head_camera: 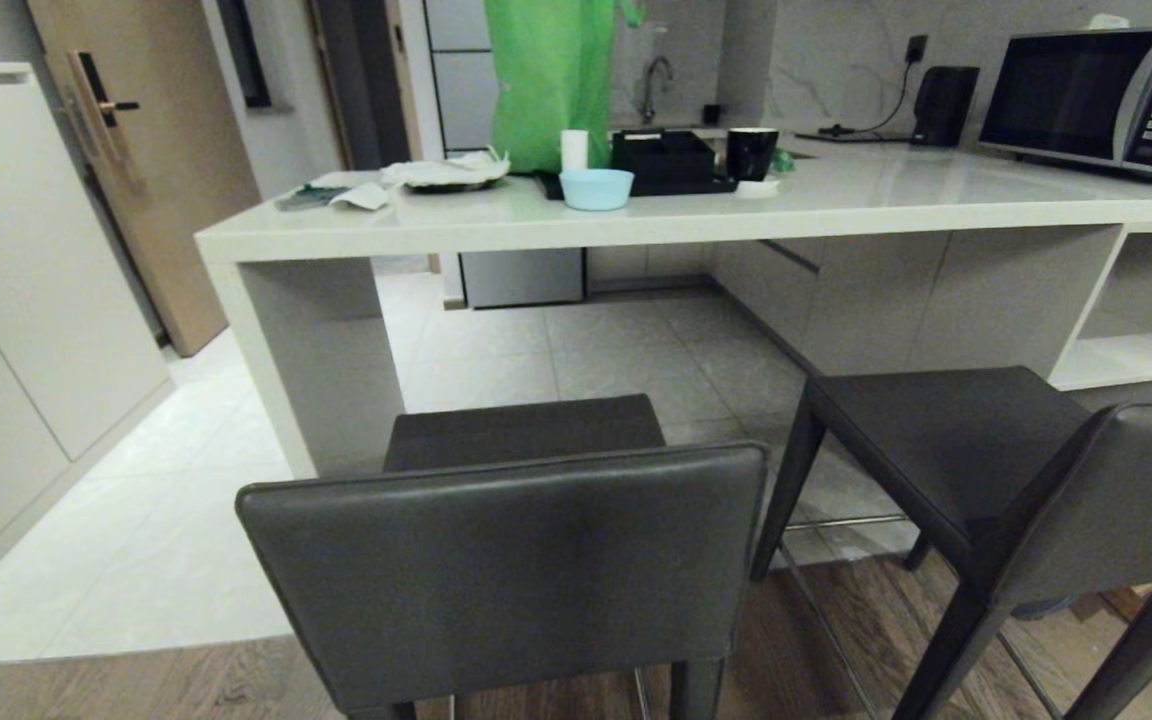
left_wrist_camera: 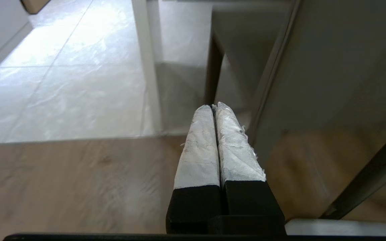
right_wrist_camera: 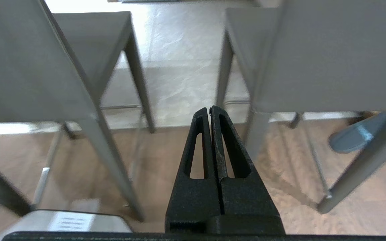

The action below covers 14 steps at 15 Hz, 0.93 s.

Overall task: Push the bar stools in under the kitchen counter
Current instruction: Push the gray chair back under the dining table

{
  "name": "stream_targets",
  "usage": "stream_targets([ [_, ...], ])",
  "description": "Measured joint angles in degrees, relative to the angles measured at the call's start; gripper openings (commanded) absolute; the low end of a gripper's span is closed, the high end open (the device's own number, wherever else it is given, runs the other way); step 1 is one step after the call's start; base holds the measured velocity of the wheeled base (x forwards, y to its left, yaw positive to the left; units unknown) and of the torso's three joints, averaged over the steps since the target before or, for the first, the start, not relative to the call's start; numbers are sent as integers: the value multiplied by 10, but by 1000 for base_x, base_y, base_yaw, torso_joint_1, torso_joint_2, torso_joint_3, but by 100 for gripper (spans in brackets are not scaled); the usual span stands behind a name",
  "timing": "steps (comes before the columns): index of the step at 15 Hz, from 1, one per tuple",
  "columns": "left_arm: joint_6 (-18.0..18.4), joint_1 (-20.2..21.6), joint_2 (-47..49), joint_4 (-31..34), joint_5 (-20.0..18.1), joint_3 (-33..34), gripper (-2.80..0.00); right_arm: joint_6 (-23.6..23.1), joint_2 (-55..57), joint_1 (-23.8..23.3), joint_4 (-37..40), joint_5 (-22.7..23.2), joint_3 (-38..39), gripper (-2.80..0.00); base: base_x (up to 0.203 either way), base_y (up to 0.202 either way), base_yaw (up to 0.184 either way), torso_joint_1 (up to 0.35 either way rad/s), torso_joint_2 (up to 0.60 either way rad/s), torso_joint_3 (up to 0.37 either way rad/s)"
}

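Note:
Two dark grey bar stools stand in front of the off-white kitchen counter (head_camera: 636, 222), pulled out from it. The left stool (head_camera: 506, 560) has its backrest toward me; the right stool (head_camera: 976, 470) is turned at an angle. Neither arm shows in the head view. My left gripper (left_wrist_camera: 214, 106) is shut and empty, low over the wood floor beside the left stool's backrest (left_wrist_camera: 330, 70). My right gripper (right_wrist_camera: 210, 109) is shut and empty, low between the left stool (right_wrist_camera: 28, 67) and the right stool (right_wrist_camera: 330, 57), behind their backrests and apart from both.
A blue bowl (head_camera: 596, 188), a black tray (head_camera: 671, 165), a mug (head_camera: 751, 152), a plate and papers lie on the counter. A microwave (head_camera: 1096, 100) stands at its right end. A green (head_camera: 551, 80) bag is on the counter. A cream cabinet (head_camera: 26, 300) is at left.

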Motion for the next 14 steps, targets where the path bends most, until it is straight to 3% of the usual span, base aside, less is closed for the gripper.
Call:
stream_targets([
  [2,-33,-10,72,-19,-2,-40,-280,5,99,2,-54,9,-25,-280,0,0,0,0,0,0],
  [5,-52,-28,228,-103,-3,-69,-280,6,248,7,-154,15,-45,-280,0,0,0,0,0,0],
  [9,-56,-52,464,-303,-28,-66,-280,8,419,52,-271,12,-60,-280,0,0,0,0,0,0],
  [14,-57,-73,709,-569,-55,-48,-280,7,648,182,-478,-97,-84,-280,0,0,0,0,0,0],
])
